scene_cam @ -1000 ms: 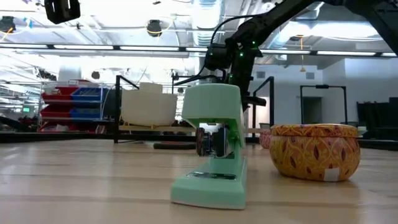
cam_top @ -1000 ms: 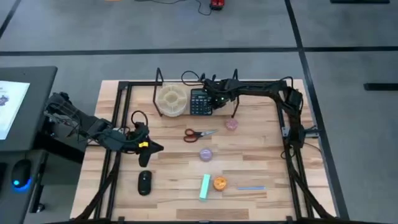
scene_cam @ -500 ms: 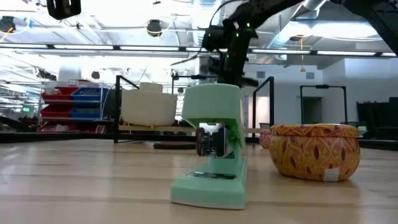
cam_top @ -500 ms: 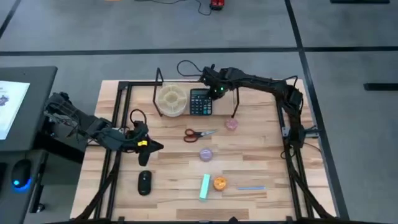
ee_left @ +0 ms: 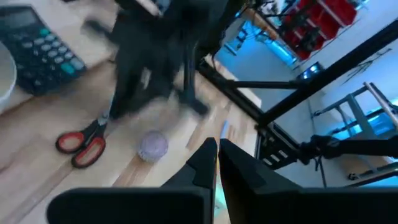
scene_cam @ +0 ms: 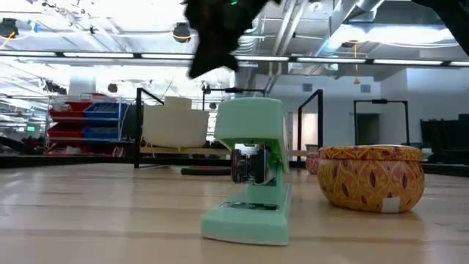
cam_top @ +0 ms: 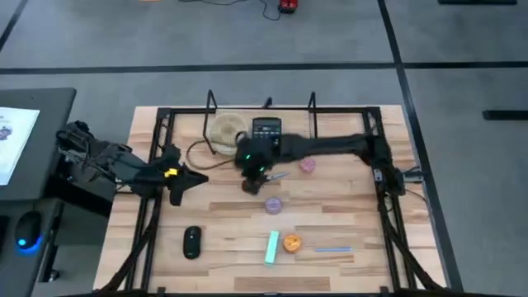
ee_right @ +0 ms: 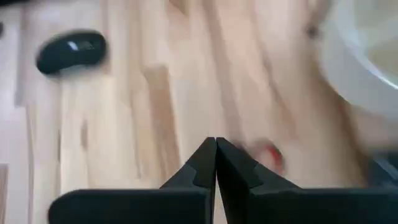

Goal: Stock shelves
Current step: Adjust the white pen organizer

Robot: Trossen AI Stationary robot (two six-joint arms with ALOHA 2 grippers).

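Both jaws are pressed tight together, and neither one holds anything. The right gripper [cam_top: 252, 169] hangs over the middle of the table, just above the red handles of the scissors [cam_top: 266, 176]. A second ago it was up at the shelves [cam_top: 260, 132], right by the calculator [cam_top: 266, 132]. Now it has swung away from there and come toward the loose things. I think that means the calculator is put away and the arm is going for the next thing, maybe the scissors.

The shelves stand at the far side of the table. On them sit the calculator and a round white tray [cam_top: 224, 129].

The left gripper [cam_top: 183, 183] has moved a bit too. It waits near the left side of the table, pointing at the middle.

Lots of things are not on the shelves yet: the scissors, a purple tub [cam_top: 273, 205], a pink tub [cam_top: 308, 165], a black mouse [cam_top: 191, 241], a green stapler [cam_top: 272, 248], an orange tin [cam_top: 291, 243] and a blue pen [cam_top: 332, 248].

The high view shows where everything lies. The low view does not, because the stapler and tin fill it up, but it shows the shelves' black posts [scene_cam: 138, 128] standing up tall. The left wrist view shows the scissors and purple tub close up with the dark right arm over them. The right wrist view shows its tips shut, which the high view cannot.
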